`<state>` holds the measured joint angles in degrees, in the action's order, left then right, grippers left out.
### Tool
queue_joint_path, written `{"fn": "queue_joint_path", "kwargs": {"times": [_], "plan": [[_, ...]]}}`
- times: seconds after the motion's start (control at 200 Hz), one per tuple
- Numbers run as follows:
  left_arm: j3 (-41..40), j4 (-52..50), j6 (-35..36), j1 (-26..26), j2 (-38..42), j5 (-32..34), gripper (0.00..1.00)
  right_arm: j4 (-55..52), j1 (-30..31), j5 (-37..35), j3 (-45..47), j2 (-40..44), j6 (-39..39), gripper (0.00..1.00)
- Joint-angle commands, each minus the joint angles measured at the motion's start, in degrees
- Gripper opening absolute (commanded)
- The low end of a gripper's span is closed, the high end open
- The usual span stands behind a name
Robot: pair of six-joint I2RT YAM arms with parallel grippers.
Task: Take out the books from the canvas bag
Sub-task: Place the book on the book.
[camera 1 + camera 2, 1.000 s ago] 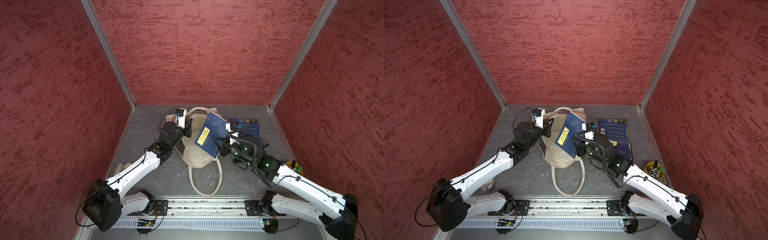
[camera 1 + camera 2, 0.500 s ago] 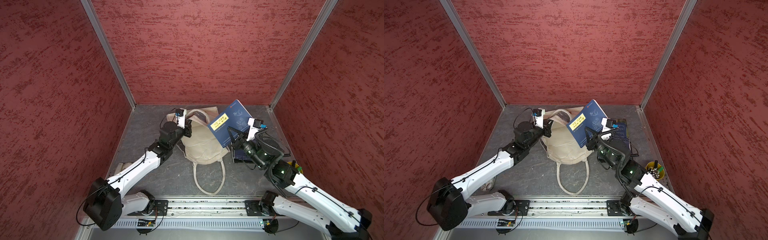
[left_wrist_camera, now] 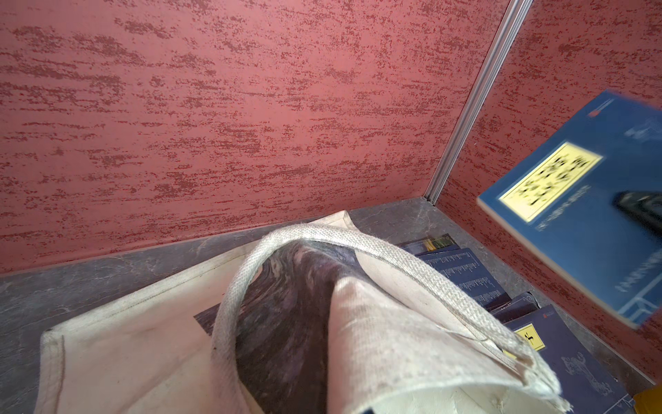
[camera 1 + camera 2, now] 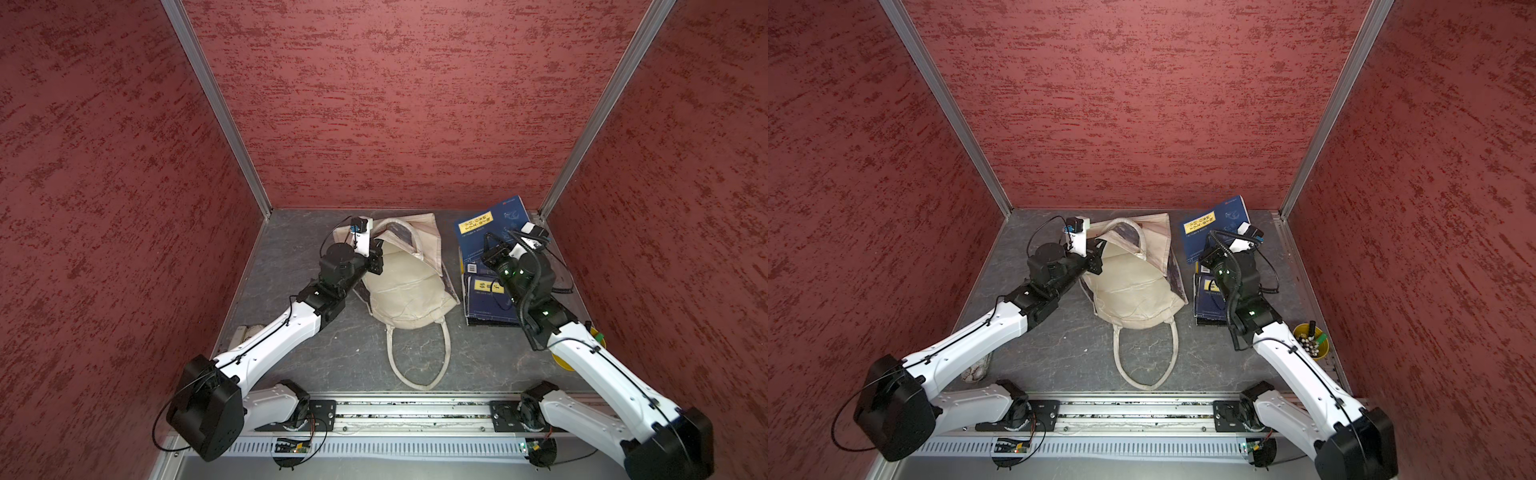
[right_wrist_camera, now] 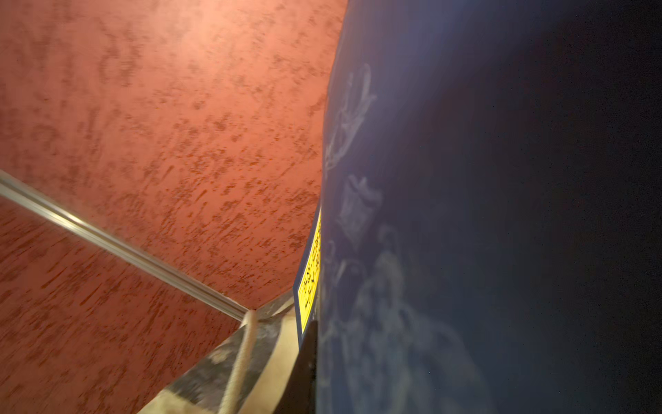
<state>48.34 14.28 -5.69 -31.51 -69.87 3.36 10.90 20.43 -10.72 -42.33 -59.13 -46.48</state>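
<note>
My R claw (image 4: pixel 492 245) is clamped on a navy book (image 4: pixel 513 216) w/ a yellow label, held tilted up off the floor (it's blurred in both wrist views), w/ the stack of other books (image 4: pixel 484 305) lying below it. My L claw (image 4: pixel 377 254) is pinched tight on the canvas bag (image 4: pixel 405 291) at its rim; the bag's body sags beside it, btw. my two claws.

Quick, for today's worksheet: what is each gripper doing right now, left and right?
Left gripper: closed, pinching the rim of the canvas bag.
Right gripper: closed on a navy book, lifted outside the bag.
</note>
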Motion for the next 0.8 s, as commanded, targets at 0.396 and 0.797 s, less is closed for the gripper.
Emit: {"fn": "queue_joint_path", "kwargs": {"times": [0.396,0.797], "plan": [[1.4,0.2,0.0,-0.1,-0.2,0.2,0.0,25.7,-14.1,7.6,5.8,-20.4,-21.6,0.0],[1.6,0.0,0.2,-0.3,-0.5,-0.1,0.0,24.2,-15.9,8.7,0.5,-33.6,-28.2,0.0]]}}
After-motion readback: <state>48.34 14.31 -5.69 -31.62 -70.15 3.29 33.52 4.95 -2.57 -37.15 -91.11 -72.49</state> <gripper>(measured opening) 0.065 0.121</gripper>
